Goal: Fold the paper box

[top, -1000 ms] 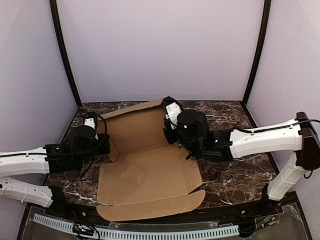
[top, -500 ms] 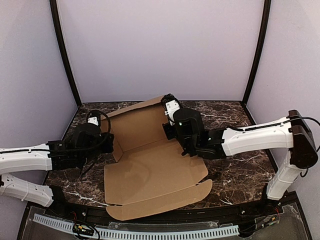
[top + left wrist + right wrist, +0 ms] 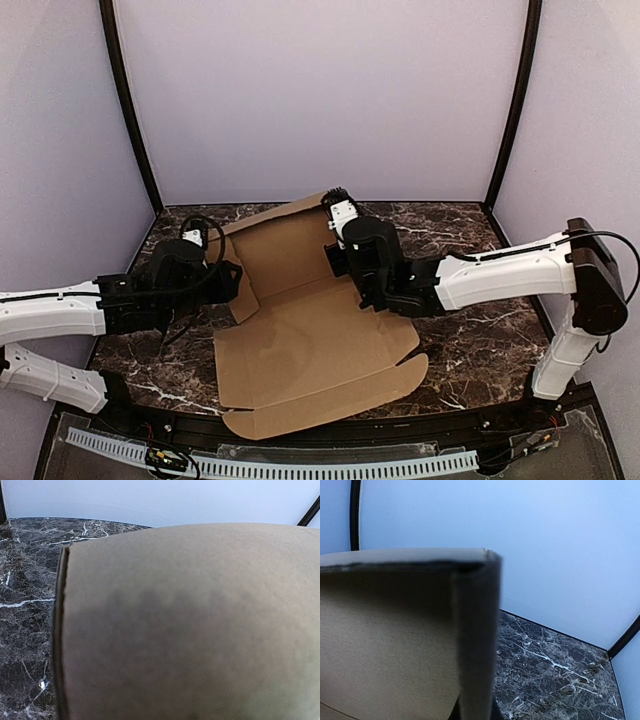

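Observation:
The paper box (image 3: pixel 310 340) is a brown cardboard sheet lying open on the table, with its back panel tilted up. My right gripper (image 3: pixel 340 262) is shut on the right end of that raised panel. In the right wrist view the folded cardboard edge (image 3: pixel 475 630) runs down between the dark fingers. My left gripper (image 3: pixel 232 283) presses against the small left side flap, which stands up. Cardboard (image 3: pixel 190 620) fills the left wrist view and hides the fingers, so I cannot see how they stand.
The dark marble table (image 3: pixel 470 350) shows on both sides of the sheet. Purple walls with black corner posts (image 3: pixel 130 110) close in the back and sides. A white cable track (image 3: pixel 300 465) runs along the near edge, just below the box's front flap.
The left arm has pushed rightward into the left flap, and the whole sheet has slid to the right. The right gripper has closed on the back panel's edge.

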Controlling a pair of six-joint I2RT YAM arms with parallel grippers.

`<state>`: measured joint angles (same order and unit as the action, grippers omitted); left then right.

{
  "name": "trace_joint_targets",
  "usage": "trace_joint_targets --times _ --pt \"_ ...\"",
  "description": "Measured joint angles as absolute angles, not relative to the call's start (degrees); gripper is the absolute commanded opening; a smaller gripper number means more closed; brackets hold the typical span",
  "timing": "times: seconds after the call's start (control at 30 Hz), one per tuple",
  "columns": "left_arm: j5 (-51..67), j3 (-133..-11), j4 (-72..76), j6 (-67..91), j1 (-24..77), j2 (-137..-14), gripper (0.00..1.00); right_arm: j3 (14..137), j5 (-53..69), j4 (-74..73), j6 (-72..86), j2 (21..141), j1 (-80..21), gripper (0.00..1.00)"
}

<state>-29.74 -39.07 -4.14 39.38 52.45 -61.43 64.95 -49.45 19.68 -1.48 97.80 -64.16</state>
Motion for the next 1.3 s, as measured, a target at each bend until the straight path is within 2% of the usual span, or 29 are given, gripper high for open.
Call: trace_joint_targets --times 0.13,0.27,0.37,0.5,0.57,0.8,0.87,1.3 --pt "-29.6 -39.1 -5.7 39.4 52.5 -60.5 0.44 64.9 -48.7 20.2 -1.9 97.8 -64.0 0.0" --pt "-30.3 -39.0 -6.9 39.5 52.4 -60.2 0.23 64.9 -48.2 20.9 -2.4 97.8 -64.0 0.0" --pt "-31.3 -39.0 -7.5 39.5 52.4 -60.5 0.19 64.9 -48.2 21.0 -2.5 97.8 -64.0 0.0" --pt "-32.4 -39.0 -7.5 39.6 52.3 -62.0 0.09 64.9 -48.2 20.5 -2.4 97.8 -64.0 0.0" --pt "-33.3 -39.0 -7.5 39.9 52.3 -62.8 0.08 64.9 -48.3 20.1 -2.3 97.7 -64.2 0.0" --pt "-35.5 -39.0 -7.1 41.1 52.3 -63.8 0.24 64.9 -49.6 18.4 0.6 97.4 -65.8 0.0" --pt "-36.0 -39.0 -6.6 41.9 52.3 -64.0 0.26 64.9 -50.4 17.8 1.8 97.4 -66.4 0.0" --pt "-38.8 -38.1 -3.8 44.7 52.4 -65.6 0.24 66.8 -53.3 13.3 4.9 97.5 -68.0 0.0"
